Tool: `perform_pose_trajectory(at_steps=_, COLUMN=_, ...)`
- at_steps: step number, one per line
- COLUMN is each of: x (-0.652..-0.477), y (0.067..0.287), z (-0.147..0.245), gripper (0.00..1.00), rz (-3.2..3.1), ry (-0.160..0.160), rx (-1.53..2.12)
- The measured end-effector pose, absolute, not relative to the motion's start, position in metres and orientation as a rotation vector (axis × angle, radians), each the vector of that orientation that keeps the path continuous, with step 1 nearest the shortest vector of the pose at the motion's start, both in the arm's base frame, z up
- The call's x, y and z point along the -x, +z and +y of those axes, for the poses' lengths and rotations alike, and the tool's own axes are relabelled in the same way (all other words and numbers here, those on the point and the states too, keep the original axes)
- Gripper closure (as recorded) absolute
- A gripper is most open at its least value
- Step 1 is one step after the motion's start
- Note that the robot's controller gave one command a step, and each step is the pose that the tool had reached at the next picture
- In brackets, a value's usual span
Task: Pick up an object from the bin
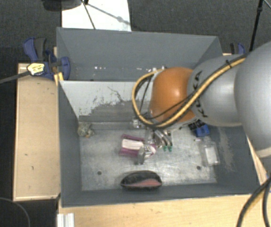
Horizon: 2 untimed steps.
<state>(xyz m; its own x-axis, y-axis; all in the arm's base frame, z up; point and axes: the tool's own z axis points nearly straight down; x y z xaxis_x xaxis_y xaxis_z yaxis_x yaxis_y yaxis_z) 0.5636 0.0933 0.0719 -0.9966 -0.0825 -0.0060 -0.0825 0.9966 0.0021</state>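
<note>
The pincer (145, 154), partly hidden under the arm's orange cover, hangs just beside a purple-and-white boxy packet (129, 146) mid-floor in the grey metal bin (69, 141). I cannot tell how far open it is or whether it grips anything.

Box (131, 145) just left of gripper (146, 153); pouch (141, 180), perhaps, before both.

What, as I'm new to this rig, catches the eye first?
The silver arm with its orange cover reaches in from the right. Its gripper hangs at the middle of the bin, beside a purple thing. A dark oval thing lies by the front wall.
</note>
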Motion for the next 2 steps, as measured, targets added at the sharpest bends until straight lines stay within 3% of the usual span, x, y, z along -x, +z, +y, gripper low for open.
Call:
perform_pose_trajectory(at_steps=1, x=-0.5643, y=0.0722, z=0.0935, gripper=0.00, rz=3.133, ry=0.004, rx=0.115)
perform_pose_trajectory(at_steps=2, x=-0.5641, y=0.0730, z=0.0937, gripper=1.00, rz=3.138, ry=0.003, rx=0.110)
